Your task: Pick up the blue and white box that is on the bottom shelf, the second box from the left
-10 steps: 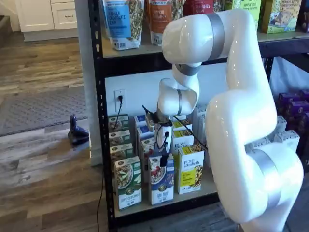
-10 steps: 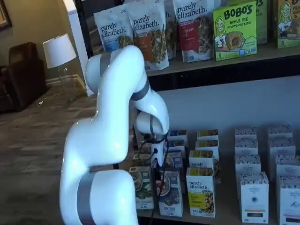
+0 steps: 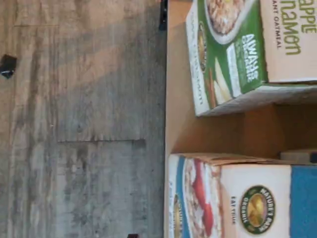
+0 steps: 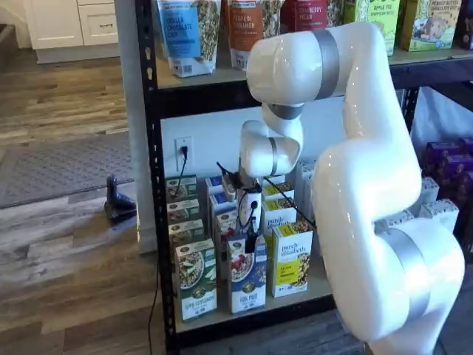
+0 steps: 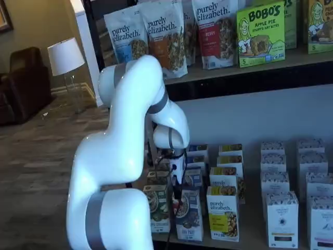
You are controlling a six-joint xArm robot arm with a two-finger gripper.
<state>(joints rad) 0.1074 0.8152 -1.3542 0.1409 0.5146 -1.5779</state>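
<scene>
Blue and white box: front of the bottom shelf, upright, between a green and white carton and a yellow carton, just beside both. Judged light and stiff, thin cardboard, liable to dent under a hard squeeze and to tip if nudged high; smooth printed faces, somewhat slippery. Best taken across the two narrow sides near the top, where the gaps to the neighbours leave room for fingers. Blue body, white band, bowl with red berries on the front, white lettering low down; round gold and green emblem on the white panel in the wrist view, with the green and white carton alongside and the beige board between them. Pincer hanging just in front of the box in both shelf views, seen only as a dark shape with a cable beside it; cannot tell whether wide or narrow. Behind, more rows of the same cartons; farther back, a white wall with an outlet.
</scene>
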